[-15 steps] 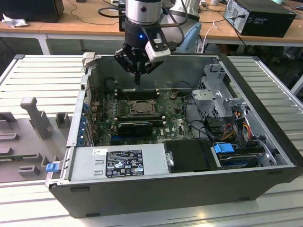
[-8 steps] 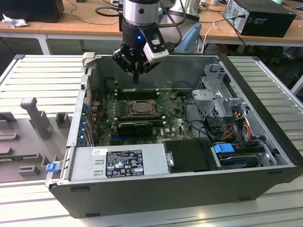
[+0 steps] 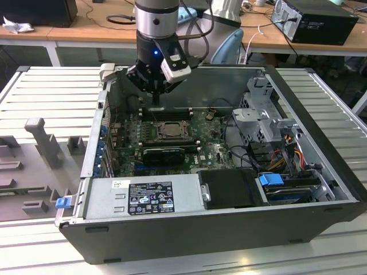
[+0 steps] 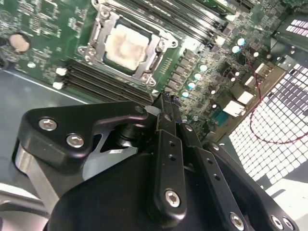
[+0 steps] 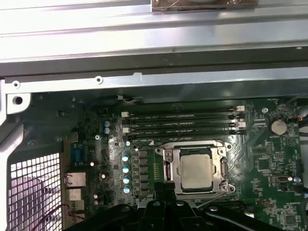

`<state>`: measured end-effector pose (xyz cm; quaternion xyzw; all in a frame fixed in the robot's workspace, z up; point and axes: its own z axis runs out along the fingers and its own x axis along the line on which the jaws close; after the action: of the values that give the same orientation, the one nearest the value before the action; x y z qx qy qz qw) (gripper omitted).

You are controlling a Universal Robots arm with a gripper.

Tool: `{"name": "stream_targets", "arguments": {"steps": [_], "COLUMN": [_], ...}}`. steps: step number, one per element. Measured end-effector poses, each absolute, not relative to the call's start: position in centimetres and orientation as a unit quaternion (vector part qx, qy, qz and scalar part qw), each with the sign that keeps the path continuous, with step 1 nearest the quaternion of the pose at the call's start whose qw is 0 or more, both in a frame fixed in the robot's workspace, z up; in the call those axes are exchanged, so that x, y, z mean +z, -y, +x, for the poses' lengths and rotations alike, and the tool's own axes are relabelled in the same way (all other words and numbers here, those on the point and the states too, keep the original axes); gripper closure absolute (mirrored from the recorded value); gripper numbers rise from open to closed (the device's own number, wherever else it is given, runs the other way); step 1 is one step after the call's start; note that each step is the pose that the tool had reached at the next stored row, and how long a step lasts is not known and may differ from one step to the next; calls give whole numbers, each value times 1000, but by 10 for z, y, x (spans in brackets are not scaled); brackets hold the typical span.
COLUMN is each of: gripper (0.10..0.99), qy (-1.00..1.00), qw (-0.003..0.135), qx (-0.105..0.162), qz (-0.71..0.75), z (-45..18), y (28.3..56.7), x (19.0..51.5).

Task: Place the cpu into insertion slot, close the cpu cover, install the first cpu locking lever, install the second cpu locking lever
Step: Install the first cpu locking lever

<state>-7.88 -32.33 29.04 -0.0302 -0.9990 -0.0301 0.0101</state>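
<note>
Inside the open computer case (image 3: 189, 235), cpu (image 5: 196, 171) seated in the insertion slot (image 5: 163, 153), cpu cover (image 5: 196, 150) down around it, jaws together, poised just above the green motherboard (image 5: 269, 190).

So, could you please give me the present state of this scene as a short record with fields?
cpu: lying in the insertion slot, pale top showing
cpu cover: down around the cpu, framing it
locking levers: cannot tell whether they are latched
gripper: shut, holding nothing, above the motherboard near the memory slots, apart from the cpu
setting: open computer case on a slatted table
</note>
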Motion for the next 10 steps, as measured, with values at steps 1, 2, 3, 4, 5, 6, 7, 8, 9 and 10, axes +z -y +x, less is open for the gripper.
{"name": "stream_targets", "arguments": {"steps": [1,2,3,4,5,6,7,8,9,10], "gripper": [980,980,980,980,980,980,980,980,980,980], "qy": [999,999,999,999,999,999,999,999,999,999], "qw": [10,10,10,10,10,10,10,10,10,10], "qx": [-30,-30,-30,-30,-30,-30,-30,-30,-30,-30], "qz": [-30,-30,-30,-29,-29,-28,-28,-28,-28,-28], "z": [-80,-82,-85,-87,-89,-93,-95,-97,-99,-101], "y": [323,323,323,323,323,323,323,323,322,321], "x": [289,286,285,283,281,278,276,274,273,272]}}
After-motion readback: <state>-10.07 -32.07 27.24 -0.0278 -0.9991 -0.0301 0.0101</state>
